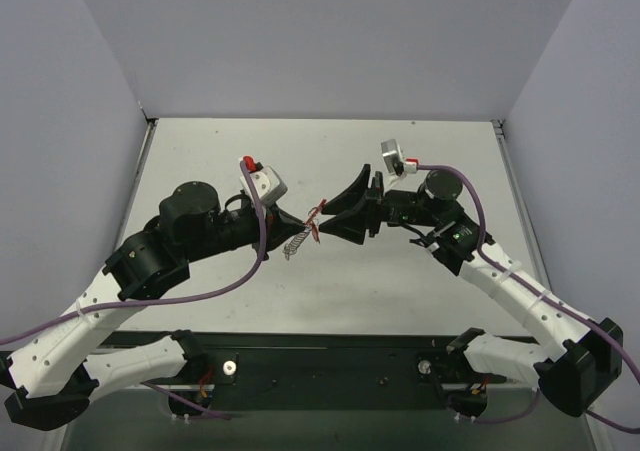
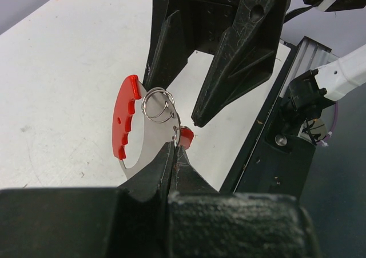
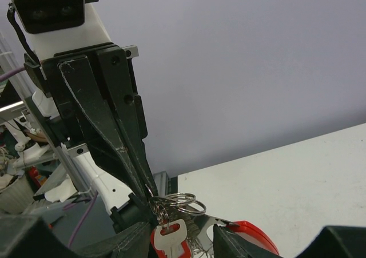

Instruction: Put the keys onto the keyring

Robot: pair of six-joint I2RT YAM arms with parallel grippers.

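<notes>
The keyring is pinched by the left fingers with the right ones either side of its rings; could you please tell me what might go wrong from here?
The left fingers pinch only the thin silver edge of the keyring, so a push from the right fingers could twist it or pull it free. The small rings and the key hang crowded between the open right fingers, which might close on the wrong piece.

Right wrist: key (image 3: 170,238) cut off at bottom edge, blade unseen. Left wrist: left end effector (image 2: 173,149) hides the lower band of the keyring (image 2: 124,118). Top view: both too small to tell apart, just some red with a silver dangle.
</notes>
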